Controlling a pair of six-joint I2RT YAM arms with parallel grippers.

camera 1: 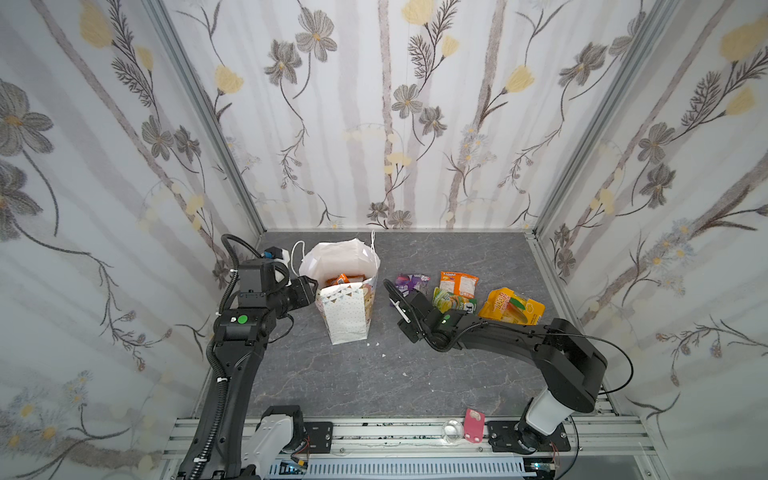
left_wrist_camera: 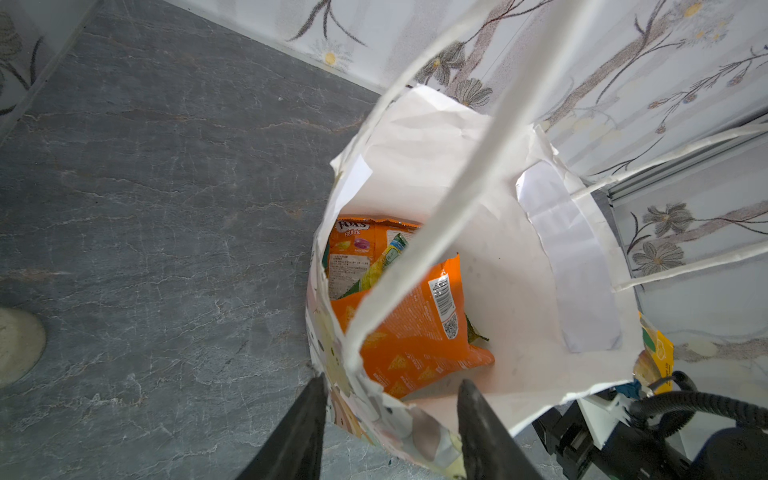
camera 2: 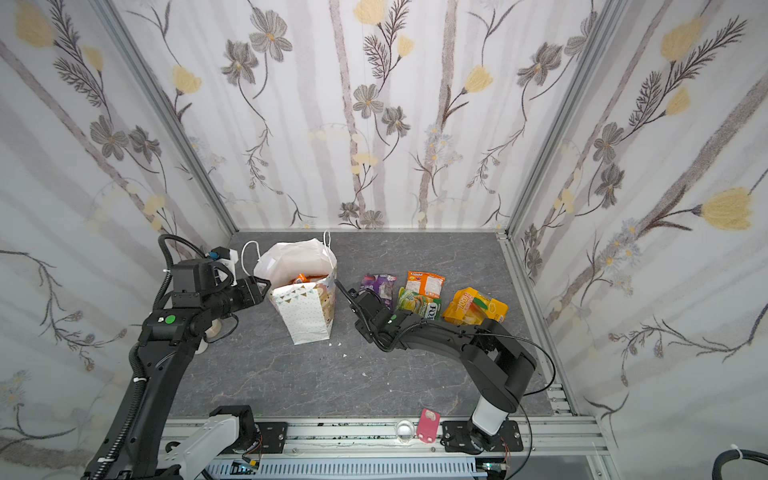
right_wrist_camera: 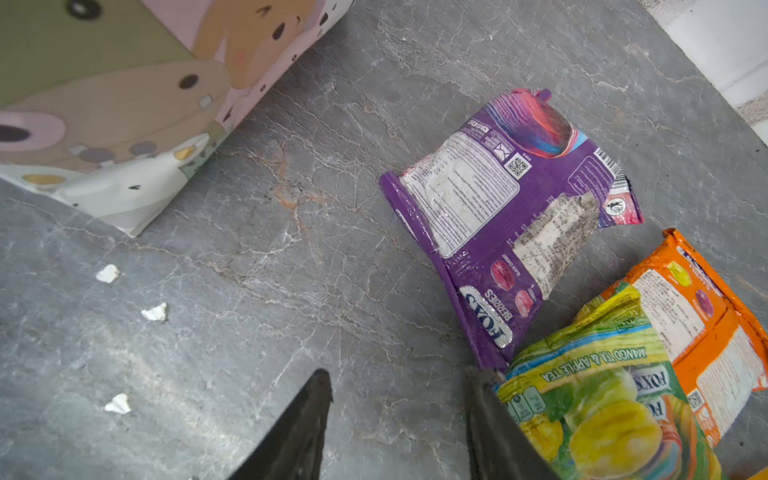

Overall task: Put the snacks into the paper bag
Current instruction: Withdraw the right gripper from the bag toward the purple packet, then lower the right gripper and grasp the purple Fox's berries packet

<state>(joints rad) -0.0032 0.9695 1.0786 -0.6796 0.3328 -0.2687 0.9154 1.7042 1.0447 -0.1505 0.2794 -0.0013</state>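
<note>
Four snacks lie loose on the grey desk (camera 1: 374, 374), clustered to the right of the paper bag (camera 1: 345, 322). A purple packet (camera 1: 409, 284) is nearest the bag, with an orange packet (camera 1: 458, 282) to its right. A green-yellow packet (camera 1: 451, 301) sits just near of those two and overlaps the orange one's edge. A yellow-orange packet (camera 1: 513, 308) lies furthest right.

The bag stands upright left of centre, toward the far wall, its mouth gaping. From my left wrist I look down on more snacks inside. A large orange packet (left_wrist_camera: 415, 332) with a barcode is on top, an orange FOX'S packet (left_wrist_camera: 357, 245) is behind it, and a green packet (left_wrist_camera: 390, 259) is wedged between them.

My left jaws sit at the bag's left rim, part open, one finger outside the wall and the other inside the mouth. The crumpled paper edge passes between them, but they are not pressed shut on it. A white cord handle (left_wrist_camera: 436, 187) crosses that wrist view.

My right jaws hang low over bare desk between the bag and the loose packets, standing apart with nothing between them. One finger is right up against the green-yellow packet's corner. The purple packet lies just beyond, clear of both fingers. Three small white scraps (right_wrist_camera: 154, 311) lie on the desk near the bag's foot.
</note>
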